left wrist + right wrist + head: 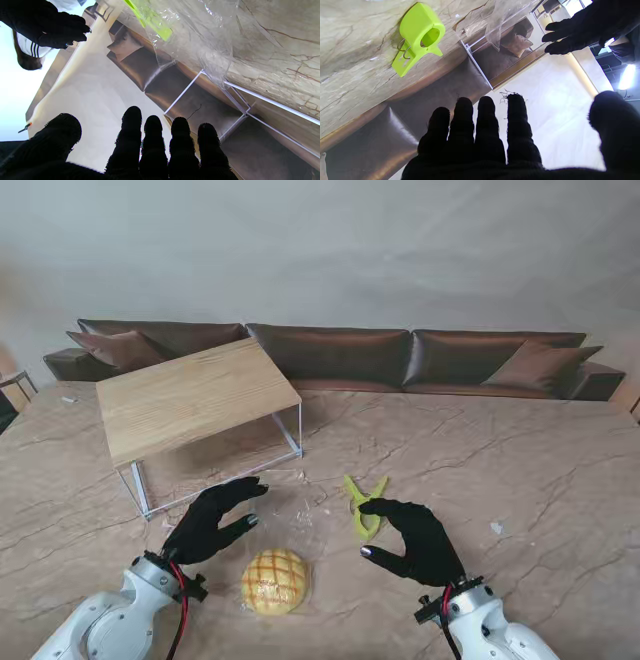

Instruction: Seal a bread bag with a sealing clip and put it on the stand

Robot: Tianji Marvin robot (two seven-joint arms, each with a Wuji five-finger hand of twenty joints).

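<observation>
Marbled counter (520, 460) with the wooden-topped stand (190, 395) at far left, its white wire legs resting on the surface. The clear bag (285, 525) lies between the two hands, its bun (275, 581) at the end nearer to me and its loose, unsealed mouth (200, 32) spread flat toward the stand. Left hand (208, 522), released, fingers apart, hovers beside the bag's mouth. Right hand (418, 540), likewise released and curled around nothing, hangs just beside the green clip (364, 503), which lies on the counter to the right of the bag. The step in hand appears to be the first grasps. To do it well, the left hand should gather the thin film into a tight neck clear of the bun, while the right hand takes the clip by its handle ends, so that squeezing spreads its mouth.
</observation>
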